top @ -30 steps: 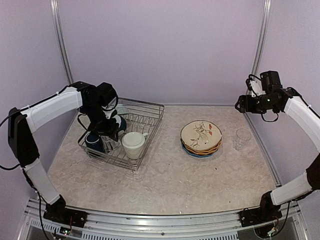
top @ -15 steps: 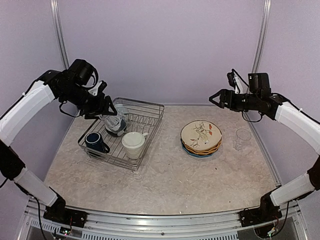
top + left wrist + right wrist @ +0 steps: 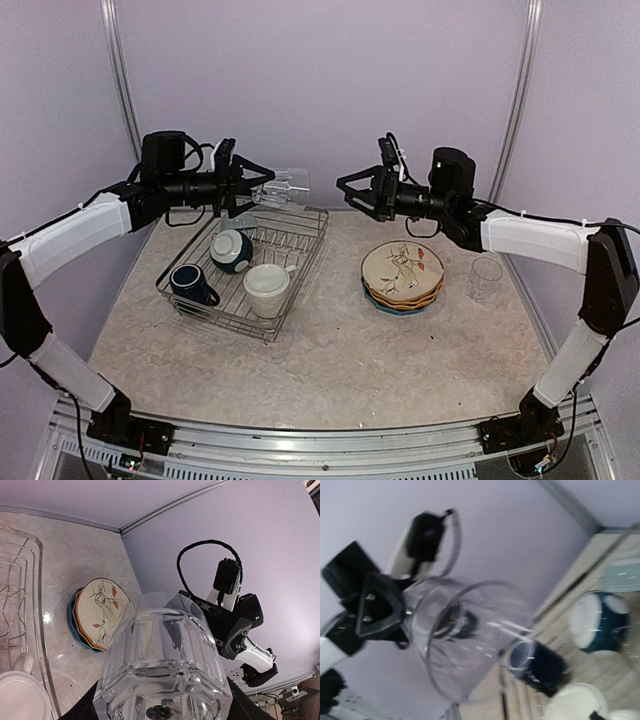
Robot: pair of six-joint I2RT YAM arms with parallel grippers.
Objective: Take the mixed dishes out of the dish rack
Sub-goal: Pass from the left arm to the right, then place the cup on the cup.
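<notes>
At the bottom of the top view, the table (image 3: 330,370) is seen bare in front of the two arm bases. Farther back, at left of centre, the dish rack (image 3: 297,240) is set at an angle on the tabletop. Among the dishes found inside it are the large cream mug (image 3: 267,288) at its near side, the navy mug (image 3: 190,283) just beside it toward the left edge, and the teal bowl (image 3: 232,250) behind them, tipped so that its pale underside is shown.

To the right of centre, well apart from the rack, a plate stack (image 3: 402,275) is laid on the table. The cream floral plate is seen on top, with a yellow rim and then a blue rim showing beneath it. Near the stack, toward the right edge, a standing glass (image 3: 486,278) is placed upright on the table.

Farthest back and raised above the table, the two tools are pointed at each other. The left gripper (image 3: 255,187) is closed on the base of a held glass (image 3: 285,185), which is carried on its side above the far end of the rack, its mouth turned toward the right. The right gripper (image 3: 347,192) is held with its fingers spread wide and nothing between them, just beside the mouth of the held glass but apart from it. In the right wrist view the open rim of that glass is seen facing the camera, blurred.
</notes>
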